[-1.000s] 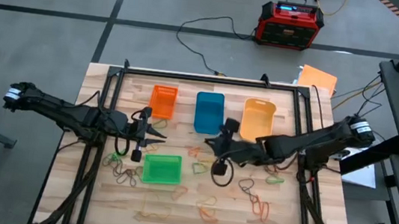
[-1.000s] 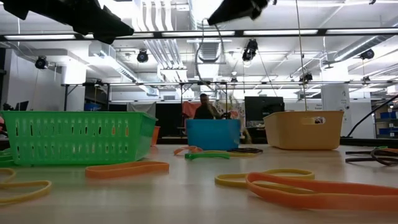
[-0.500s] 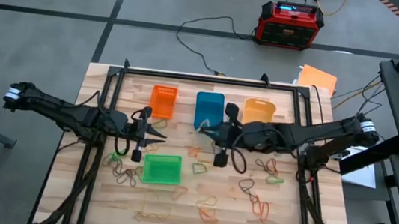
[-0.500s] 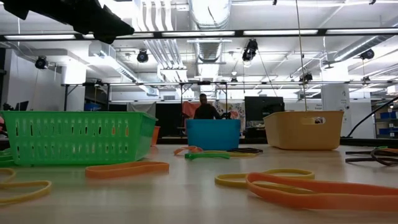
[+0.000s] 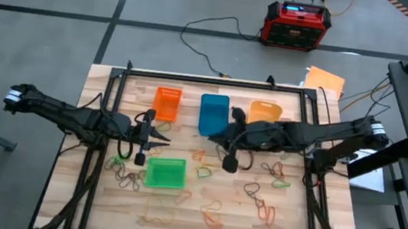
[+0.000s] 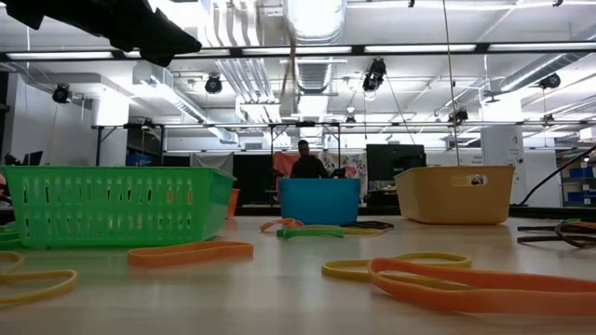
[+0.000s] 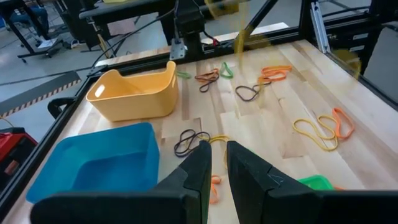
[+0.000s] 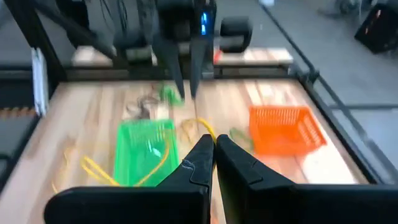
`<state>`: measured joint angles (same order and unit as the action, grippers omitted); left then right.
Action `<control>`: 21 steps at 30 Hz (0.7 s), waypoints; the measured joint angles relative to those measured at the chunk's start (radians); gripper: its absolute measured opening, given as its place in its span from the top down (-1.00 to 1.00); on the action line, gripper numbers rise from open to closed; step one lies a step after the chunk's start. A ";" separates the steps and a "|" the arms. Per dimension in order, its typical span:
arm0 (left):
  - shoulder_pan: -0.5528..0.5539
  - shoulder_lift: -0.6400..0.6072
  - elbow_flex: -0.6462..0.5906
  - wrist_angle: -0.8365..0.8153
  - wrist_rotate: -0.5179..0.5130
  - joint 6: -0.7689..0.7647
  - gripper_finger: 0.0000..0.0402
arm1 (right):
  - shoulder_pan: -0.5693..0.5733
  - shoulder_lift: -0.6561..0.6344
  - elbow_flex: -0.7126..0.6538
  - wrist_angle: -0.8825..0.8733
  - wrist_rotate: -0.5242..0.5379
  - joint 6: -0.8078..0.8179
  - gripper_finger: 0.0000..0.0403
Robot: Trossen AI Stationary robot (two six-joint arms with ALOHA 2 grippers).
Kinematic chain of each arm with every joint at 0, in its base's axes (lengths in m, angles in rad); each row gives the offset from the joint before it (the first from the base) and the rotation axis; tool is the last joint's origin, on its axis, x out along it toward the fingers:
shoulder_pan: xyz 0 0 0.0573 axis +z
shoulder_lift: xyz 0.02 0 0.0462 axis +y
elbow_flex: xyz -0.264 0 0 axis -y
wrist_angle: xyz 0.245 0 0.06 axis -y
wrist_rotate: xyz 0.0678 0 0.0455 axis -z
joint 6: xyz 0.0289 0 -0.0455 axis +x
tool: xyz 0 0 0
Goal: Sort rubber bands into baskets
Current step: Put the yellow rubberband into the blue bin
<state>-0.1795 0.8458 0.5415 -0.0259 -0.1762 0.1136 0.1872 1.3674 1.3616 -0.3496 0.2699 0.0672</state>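
The rubber bands are lying scattered over the near half of the bench, in orange, yellow, green and dark loops, most of them toward the near right and near left of it, with a few just beside the green basket. That basket is sitting near the middle of the bench, a little left, while the orange basket, the blue basket and the yellow-orange basket are standing in a row along the far edge. The right gripper is reaching across from the right side and hanging above the blue basket's near edge; its fingers are pressed together, and a yellow rubber band is showing just past their tips, though whether it is being held cannot be told. The left gripper is waiting over the left part of the bench, between the orange and green baskets, its fingers standing a narrow gap apart with nothing between them.
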 joint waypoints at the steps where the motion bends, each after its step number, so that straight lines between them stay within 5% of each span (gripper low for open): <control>1: 0.000 0.000 0.000 0.006 0.000 -0.006 0.82 | 0.001 0.000 -0.001 0.007 0.007 -0.004 0.96; 11: 0.000 0.096 0.000 0.187 0.055 -0.049 0.65 | 0.007 -0.004 0.003 0.102 0.018 -0.063 0.96; 21: 0.000 0.297 0.000 0.442 0.063 -0.043 -0.15 | 0.007 -0.005 0.003 0.156 0.008 -0.091 0.96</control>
<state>-0.1795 1.1430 0.5415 0.4159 -0.1128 0.0709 0.1940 1.3621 1.3645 -0.1932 0.2779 -0.0240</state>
